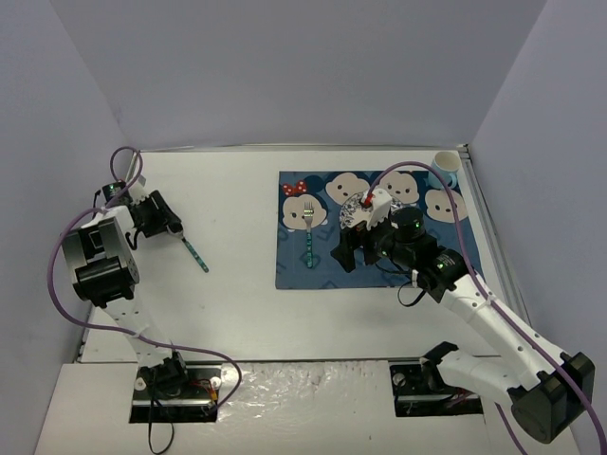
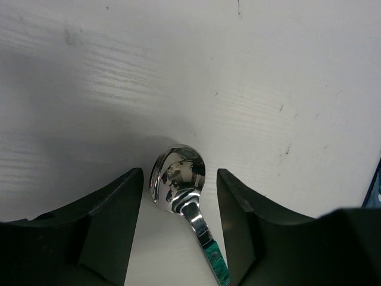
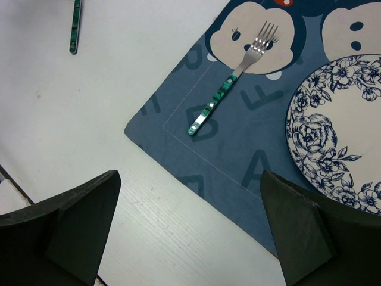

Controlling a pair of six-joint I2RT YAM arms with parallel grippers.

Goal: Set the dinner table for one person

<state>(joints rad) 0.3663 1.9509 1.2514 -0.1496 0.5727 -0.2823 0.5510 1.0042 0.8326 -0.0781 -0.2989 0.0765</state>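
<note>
Right, the large flat white rectangular dinner table (image 1: 237,303) with its thin metal rim fills my top view, with both arm bases at its near edge. The only writing is dark lettering on the blue cartoon-face cloth placemat (image 3: 238,155), toward the far right corner. An "A" reads clearly, the rest only partly. A small white cup (image 1: 446,163) stands in that corner; I cannot see inside. A blue-flowered white round plate (image 3: 333,131) lies on the mat, its visible part bare, with a green-handled steel fork (image 3: 229,83) beside it. Near the left edge, the left gripper (image 2: 179,179) is spread, straddling the bowl of a shiny green-handled spoon (image 2: 177,170). The right gripper (image 3: 189,179) hangs wide apart, holding nothing.
</note>
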